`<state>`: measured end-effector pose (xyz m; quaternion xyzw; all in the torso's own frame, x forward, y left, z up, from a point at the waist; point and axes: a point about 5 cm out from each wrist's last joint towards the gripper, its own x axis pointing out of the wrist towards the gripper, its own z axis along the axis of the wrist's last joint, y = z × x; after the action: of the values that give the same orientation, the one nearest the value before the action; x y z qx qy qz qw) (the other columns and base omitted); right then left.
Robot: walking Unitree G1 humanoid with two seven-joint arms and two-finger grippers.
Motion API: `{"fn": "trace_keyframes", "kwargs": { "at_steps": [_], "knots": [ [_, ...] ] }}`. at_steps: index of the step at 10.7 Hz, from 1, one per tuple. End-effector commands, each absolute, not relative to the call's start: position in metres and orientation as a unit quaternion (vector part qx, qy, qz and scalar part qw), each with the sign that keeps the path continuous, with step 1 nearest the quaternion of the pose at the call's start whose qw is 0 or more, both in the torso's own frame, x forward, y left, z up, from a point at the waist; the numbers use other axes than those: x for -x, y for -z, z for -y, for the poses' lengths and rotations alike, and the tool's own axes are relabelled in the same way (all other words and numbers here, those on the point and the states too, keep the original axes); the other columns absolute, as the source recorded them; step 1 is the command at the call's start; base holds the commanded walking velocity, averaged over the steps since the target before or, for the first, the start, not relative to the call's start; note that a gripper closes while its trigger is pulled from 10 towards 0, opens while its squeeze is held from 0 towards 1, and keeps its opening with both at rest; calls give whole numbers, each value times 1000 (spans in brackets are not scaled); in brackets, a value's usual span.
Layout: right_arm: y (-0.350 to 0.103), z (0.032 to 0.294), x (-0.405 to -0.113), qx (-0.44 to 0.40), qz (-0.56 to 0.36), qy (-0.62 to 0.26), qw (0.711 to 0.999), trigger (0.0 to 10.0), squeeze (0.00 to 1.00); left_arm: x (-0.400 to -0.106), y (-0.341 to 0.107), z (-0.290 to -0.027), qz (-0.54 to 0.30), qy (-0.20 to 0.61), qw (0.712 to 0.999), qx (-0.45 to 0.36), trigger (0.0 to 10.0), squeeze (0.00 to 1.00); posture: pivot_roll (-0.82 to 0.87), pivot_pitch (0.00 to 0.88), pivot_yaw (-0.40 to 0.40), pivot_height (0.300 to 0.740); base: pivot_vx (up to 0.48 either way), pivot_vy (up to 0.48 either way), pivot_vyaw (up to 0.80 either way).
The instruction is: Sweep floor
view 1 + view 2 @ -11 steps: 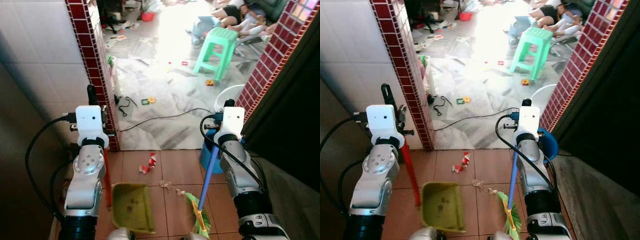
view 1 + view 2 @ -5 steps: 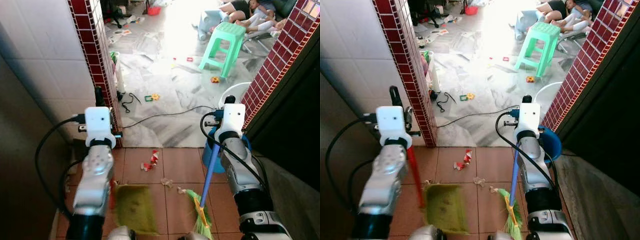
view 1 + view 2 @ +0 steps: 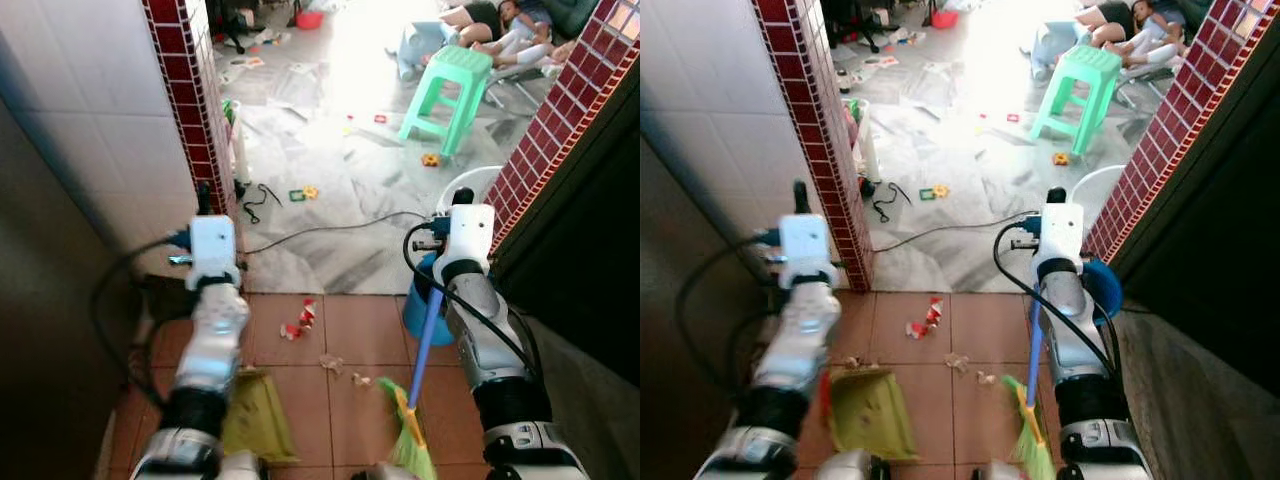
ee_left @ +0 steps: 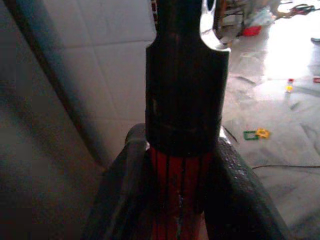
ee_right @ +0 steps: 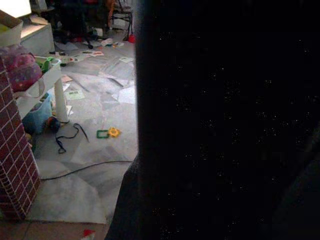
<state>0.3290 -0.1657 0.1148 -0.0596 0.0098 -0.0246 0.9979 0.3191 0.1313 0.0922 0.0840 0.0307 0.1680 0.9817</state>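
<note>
Terracotta floor tiles (image 3: 350,330) fill the lower middle of the head views, meeting a pale marble floor (image 3: 330,190) that runs up toward the bright top of the frame. The left gripper (image 4: 180,200) has its two black fingers (image 4: 125,185) pressed onto the red handle (image 4: 177,200) of the dustpan (image 3: 252,415), whose yellow-green pan sits low and slightly left of centre, blurred, on the tiles. The right arm (image 3: 480,330) stands at centre right, and the blue broom handle (image 3: 427,335) slants down beside it to the green bristles (image 3: 410,450) at the bottom edge, right of centre. In the right wrist view a dark shape covers most of the frame, so I cannot tell how the right gripper's fingers stand.

Scraps of litter lie on the tiles between pan and broom: a red-and-white piece (image 3: 300,322) higher up, two small pale bits (image 3: 332,364) just below it. A blue bucket (image 3: 418,305) sits behind the broom handle at centre right. A red-tiled pillar edge (image 3: 195,110) runs down the upper left, a matching brick wall (image 3: 560,120) down the upper right. On the marble, a black cable (image 3: 330,232) crosses mid-frame, a green stool (image 3: 447,95) stands at upper right, and small toys (image 3: 300,194) are scattered about. An adult and a child rest on a low lounge chair in the top right corner.
</note>
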Motion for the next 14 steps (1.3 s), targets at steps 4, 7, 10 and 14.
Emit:
{"fn": "trace_keyframes", "kwargs": {
  "at_steps": [4,7,10,14],
  "knots": [
    [-135,164,-331,56,39,21,997,10000,0,-331,-79,-118,-38,-150,987,-44,10000,0,-80,0,-31,740,0,0,0],
    [-150,160,-342,69,69,-9,995,10000,0,-336,-74,-114,-43,-158,986,-35,10000,0,-75,0,-40,740,0,0,0],
    [-167,144,-350,71,114,-59,989,10000,0,-336,-68,-109,-65,-147,986,-31,10000,0,-81,0,-40,740,0,0,0],
    [-161,105,-348,31,121,-176,976,10000,0,-336,-62,-112,-80,-161,983,-47,10000,0,-76,0,-44,740,0,0,0]
  ]
}}
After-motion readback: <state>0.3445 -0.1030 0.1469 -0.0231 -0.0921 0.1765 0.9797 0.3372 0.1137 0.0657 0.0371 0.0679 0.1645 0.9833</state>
